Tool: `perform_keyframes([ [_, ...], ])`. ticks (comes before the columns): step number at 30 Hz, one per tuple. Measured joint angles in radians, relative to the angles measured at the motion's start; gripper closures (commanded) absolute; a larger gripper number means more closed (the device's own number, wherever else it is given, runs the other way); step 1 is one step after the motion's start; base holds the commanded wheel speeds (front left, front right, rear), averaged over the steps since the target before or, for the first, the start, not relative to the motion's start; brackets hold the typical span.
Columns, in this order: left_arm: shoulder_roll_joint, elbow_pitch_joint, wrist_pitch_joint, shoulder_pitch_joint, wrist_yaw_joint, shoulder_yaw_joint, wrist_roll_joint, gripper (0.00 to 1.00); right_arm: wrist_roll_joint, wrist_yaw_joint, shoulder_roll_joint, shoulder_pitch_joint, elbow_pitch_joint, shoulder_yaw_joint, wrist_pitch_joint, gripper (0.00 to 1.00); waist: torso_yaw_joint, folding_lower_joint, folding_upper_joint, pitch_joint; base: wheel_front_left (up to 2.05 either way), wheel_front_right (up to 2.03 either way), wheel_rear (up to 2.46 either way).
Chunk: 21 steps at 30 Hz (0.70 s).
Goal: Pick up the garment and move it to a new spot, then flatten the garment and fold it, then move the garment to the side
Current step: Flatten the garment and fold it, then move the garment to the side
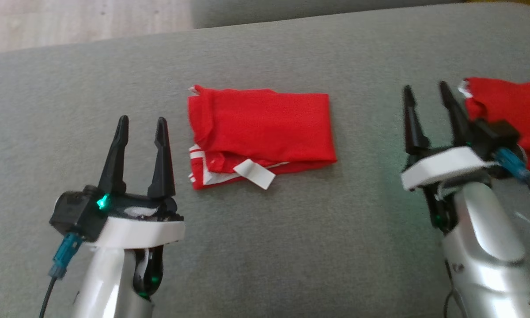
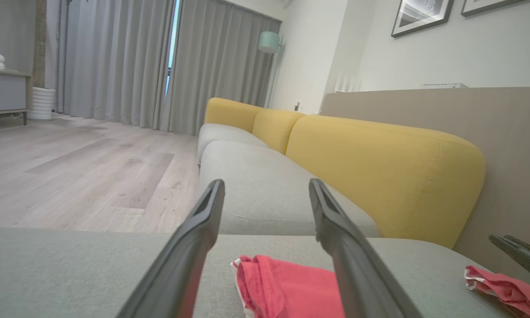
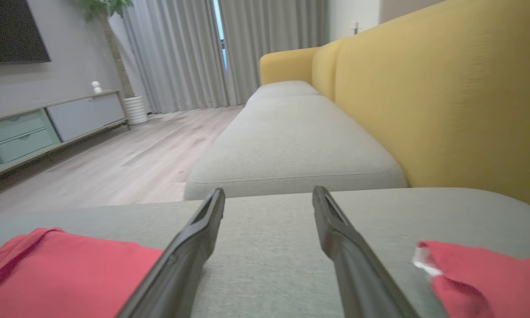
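Observation:
A red garment (image 1: pixel 260 130) with white stripes and a white tag lies folded into a rectangle in the middle of the grey sofa cushion (image 1: pixel 291 229). Its far left corner (image 2: pixel 287 287) appears between the left fingers in the left wrist view, and it lies at the lower left (image 3: pixel 66 274) of the right wrist view. My left gripper (image 1: pixel 142 123) stands open just left of the garment, apart from it, holding nothing. My right gripper (image 1: pixel 427 92) is open and empty well to the garment's right.
A second red garment (image 1: pixel 508 115) lies crumpled at the cushion's right edge, right beside my right gripper; it also appears in both wrist views (image 2: pixel 508 287) (image 3: pixel 486 278). Yellow sofa backrests (image 3: pixel 424 88) rise along one side. Wooden floor (image 2: pixel 84 172) lies beyond the cushion.

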Motion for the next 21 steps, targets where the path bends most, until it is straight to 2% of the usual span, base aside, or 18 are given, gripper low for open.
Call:
perform_keyframes([
  [4,0.000,-0.002,0.000,0.000,0.000,0.011,0.030,0.00,-0.033,0.000,0.005,0.074,-0.120,-0.053,0.000,0.00,-0.035,0.0000,0.0000,0.006,0.00,0.00,0.00],
  [7,0.000,-0.004,0.000,0.001,0.000,0.014,0.031,0.00,-0.008,0.000,0.009,0.126,-0.189,-0.068,0.000,0.00,-0.046,0.0001,0.0000,0.010,0.00,0.00,0.00],
  [13,0.000,0.013,0.000,0.017,0.000,0.021,0.032,0.00,0.031,0.000,0.016,0.234,-0.250,-0.101,0.000,0.00,-0.047,0.0000,0.0000,0.008,0.00,0.00,0.00],
  [21,0.000,0.026,0.000,0.026,0.000,0.021,0.030,0.00,0.044,0.000,0.021,0.242,-0.273,-0.101,0.000,0.00,-0.033,0.0000,0.0000,0.011,0.00,0.00,0.00],
])
